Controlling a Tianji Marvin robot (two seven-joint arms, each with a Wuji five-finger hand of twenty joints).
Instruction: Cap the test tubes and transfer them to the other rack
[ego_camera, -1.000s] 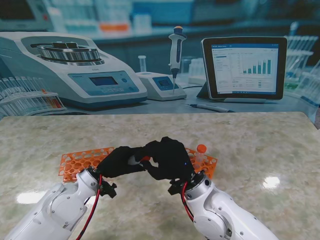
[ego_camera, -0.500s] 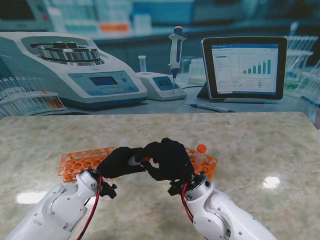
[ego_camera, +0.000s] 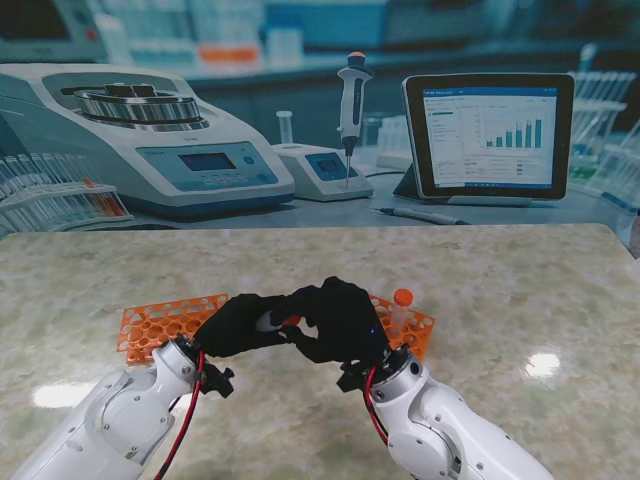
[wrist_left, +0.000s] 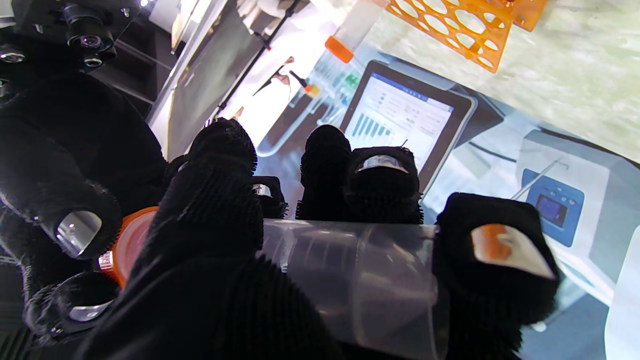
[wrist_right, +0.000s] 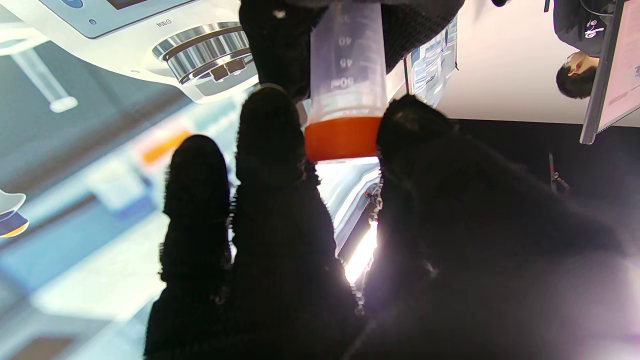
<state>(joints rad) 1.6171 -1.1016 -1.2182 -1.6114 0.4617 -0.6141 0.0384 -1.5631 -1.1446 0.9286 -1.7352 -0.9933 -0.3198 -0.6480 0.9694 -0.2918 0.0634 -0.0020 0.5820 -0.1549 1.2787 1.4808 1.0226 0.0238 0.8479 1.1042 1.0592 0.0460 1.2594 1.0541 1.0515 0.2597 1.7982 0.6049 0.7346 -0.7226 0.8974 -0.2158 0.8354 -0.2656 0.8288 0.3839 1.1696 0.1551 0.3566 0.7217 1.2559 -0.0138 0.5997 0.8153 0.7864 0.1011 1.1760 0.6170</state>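
Left hand (ego_camera: 240, 325) wrapped around a clear test tube (wrist_left: 350, 270), held off the table (ego_camera: 500, 300) between the two orange racks; right hand (ego_camera: 340, 318) pinching the tube's orange cap (wrist_right: 342, 137) between thumb and fingers, the two hands touching at the tube's mouth. Left rack (ego_camera: 160, 322) partly hidden behind the left hand; right rack (ego_camera: 415, 325) carries one capped tube (ego_camera: 402, 305) standing upright, just beside the right hand.
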